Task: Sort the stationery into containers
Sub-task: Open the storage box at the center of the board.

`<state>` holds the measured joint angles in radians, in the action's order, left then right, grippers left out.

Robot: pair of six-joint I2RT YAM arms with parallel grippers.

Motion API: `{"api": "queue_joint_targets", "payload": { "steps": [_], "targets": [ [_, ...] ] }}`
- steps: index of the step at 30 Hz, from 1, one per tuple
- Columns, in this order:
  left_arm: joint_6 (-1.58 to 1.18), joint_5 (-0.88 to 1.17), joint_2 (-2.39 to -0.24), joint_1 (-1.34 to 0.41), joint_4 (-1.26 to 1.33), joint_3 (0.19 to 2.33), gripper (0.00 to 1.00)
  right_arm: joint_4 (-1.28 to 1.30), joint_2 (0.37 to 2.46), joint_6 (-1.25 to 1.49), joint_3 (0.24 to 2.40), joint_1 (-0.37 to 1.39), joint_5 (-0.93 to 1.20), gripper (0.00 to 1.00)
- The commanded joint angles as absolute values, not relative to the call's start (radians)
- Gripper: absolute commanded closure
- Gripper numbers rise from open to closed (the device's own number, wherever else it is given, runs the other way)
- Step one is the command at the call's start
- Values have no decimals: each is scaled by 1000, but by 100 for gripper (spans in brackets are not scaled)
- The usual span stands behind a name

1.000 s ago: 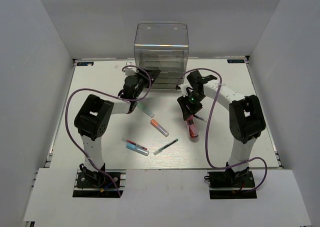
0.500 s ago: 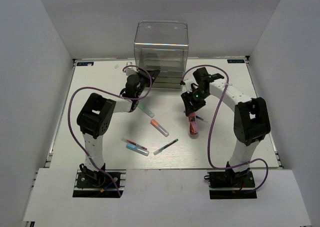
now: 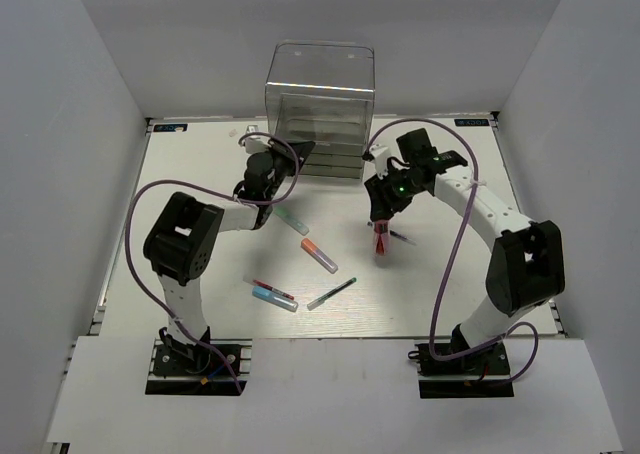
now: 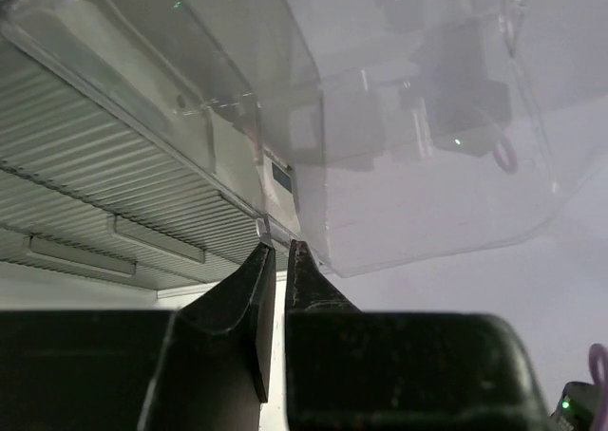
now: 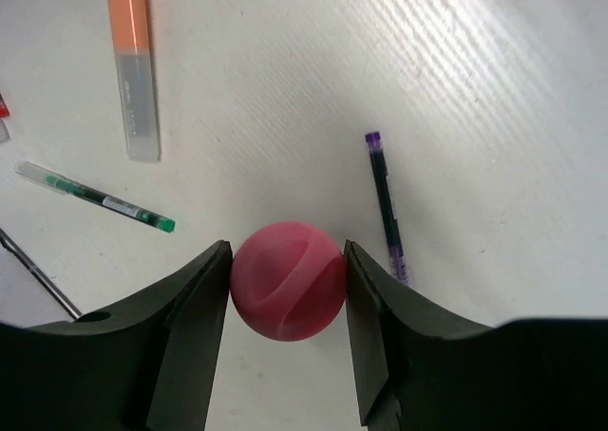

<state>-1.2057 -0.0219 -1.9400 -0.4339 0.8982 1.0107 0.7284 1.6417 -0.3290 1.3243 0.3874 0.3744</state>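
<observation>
Stationery in hand: red-pink marker, clenched between the fingers of the right gripper, lifted clear of the table.
Marker axis: upright, hanging down from the claw; the wrist view meets its rounded end head-on.
Container: tall clear box at the far middle, lying far and left of the right gripper.
Nearer arm: both reach it; the right arm carries the load, the left is already at the box.
Left gripper: at the near-left front of the box, jaws drawn almost together with only a slit between; whether they nip the lid's edge cannot be told.
In the way: the clear lid, by judgement; it must be lifted first.
Below the marker: purple pen, lying mostly left to right on the table.
Left of it: orange-capped marker, thin green-tipped pen.
Beside the left arm: green-capped marker.
</observation>
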Motion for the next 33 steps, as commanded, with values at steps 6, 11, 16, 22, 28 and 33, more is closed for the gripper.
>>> {"api": "queue_joint_targets", "payload": {
  "steps": [6,11,16,22,28,33],
  "targets": [
    [-1115,-6,-1792,-437,911,991,100,551,1578,-405,1338,391,420,100],
    [-1106,-6,-1763,-437,911,1002,100,405,1548,-466,1324,396,411,100],
    [-1097,3,-1743,-437,911,1020,100,293,1540,-520,1333,400,396,100],
    [-1088,12,-1733,-437,902,1054,100,124,1474,-618,1247,410,451,100],
    [-1088,12,-1724,-437,902,1074,100,-116,1414,-722,1114,437,456,100],
    [-1088,12,-1715,-437,893,1074,100,-337,1391,-868,1017,462,420,100]
  ]
}}
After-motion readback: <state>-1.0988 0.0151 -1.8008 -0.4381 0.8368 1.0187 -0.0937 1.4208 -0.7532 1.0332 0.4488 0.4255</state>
